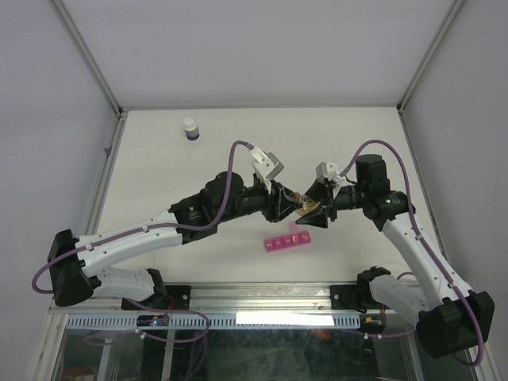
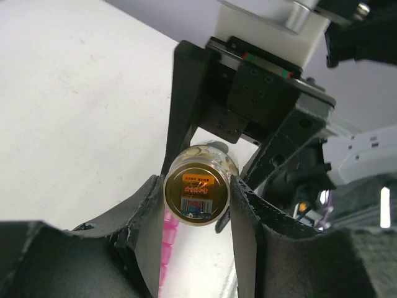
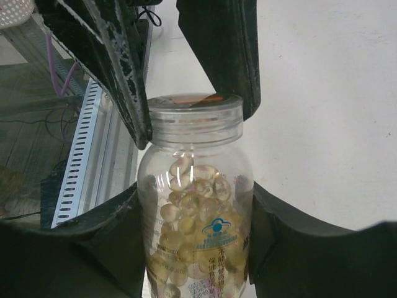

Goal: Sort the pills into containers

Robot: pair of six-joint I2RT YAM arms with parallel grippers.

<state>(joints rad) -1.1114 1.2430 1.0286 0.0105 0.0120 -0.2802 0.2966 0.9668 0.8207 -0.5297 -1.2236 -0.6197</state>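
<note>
pill box (image 1: 287, 242), pink, on the worktop (image 1: 159, 159) just below the meeting arms. left end effector (image 2: 196, 194) pinches the cap (image 3: 195, 118) of a clear bottle (image 3: 197, 267); right end effector (image 3: 193, 211) clamps its body. risk: with the bottle lying nearly level, a freed cap could let pills (image 3: 186, 205) spill past the box; a weak clamp would let the bottle spin.

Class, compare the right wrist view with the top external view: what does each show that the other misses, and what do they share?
Only the right wrist view: pale pills inside the clear bottle and its printed label. Only the top view: the pink pill box and a white-capped dark bottle. Both: the bottle held between the left claw and the right claw.
</note>
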